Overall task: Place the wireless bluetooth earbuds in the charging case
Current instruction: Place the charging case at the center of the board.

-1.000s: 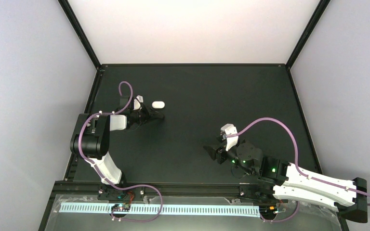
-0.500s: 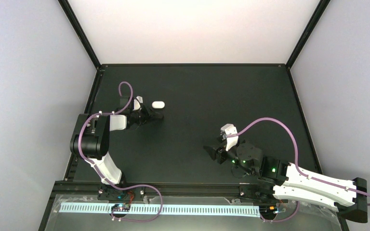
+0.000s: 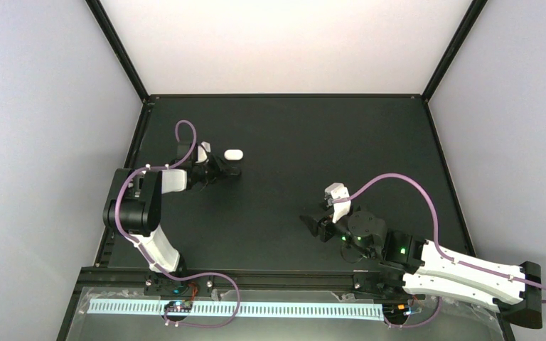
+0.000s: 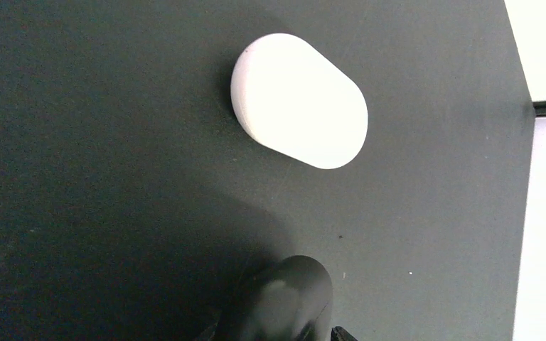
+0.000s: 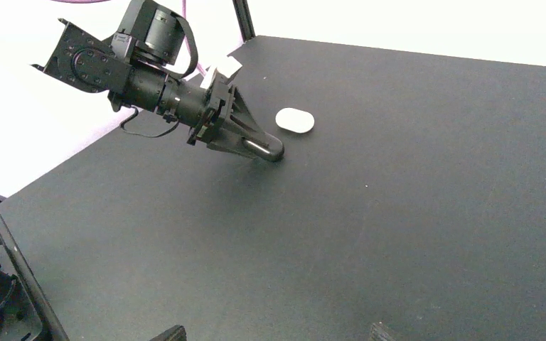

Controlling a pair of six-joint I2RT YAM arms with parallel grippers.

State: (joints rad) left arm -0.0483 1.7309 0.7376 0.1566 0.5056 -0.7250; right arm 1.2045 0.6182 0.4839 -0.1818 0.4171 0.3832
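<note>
The white pill-shaped charging case [image 3: 234,153] lies closed on the black table, large in the left wrist view [image 4: 298,99] and small in the right wrist view [image 5: 295,120]. Just in front of it, my left gripper [image 3: 227,170] reaches low to the table with a small glossy black oval case [image 4: 284,295] between its fingertips [image 5: 264,149]. The jaws stand narrow around it; whether they press on it does not show. My right gripper [image 3: 314,225] hovers open over bare table near the middle right [image 5: 277,332], with nothing between its fingers. The earbuds are out of view.
The black table [image 3: 313,142] has a raised frame along its edges, with white walls behind and at the sides. The left arm's purple cable [image 3: 183,135] loops above its wrist. The right arm [image 3: 462,273] lies low across the near right corner.
The right arm has shifted very slightly to the left. The left arm and both cases look unmoved.
</note>
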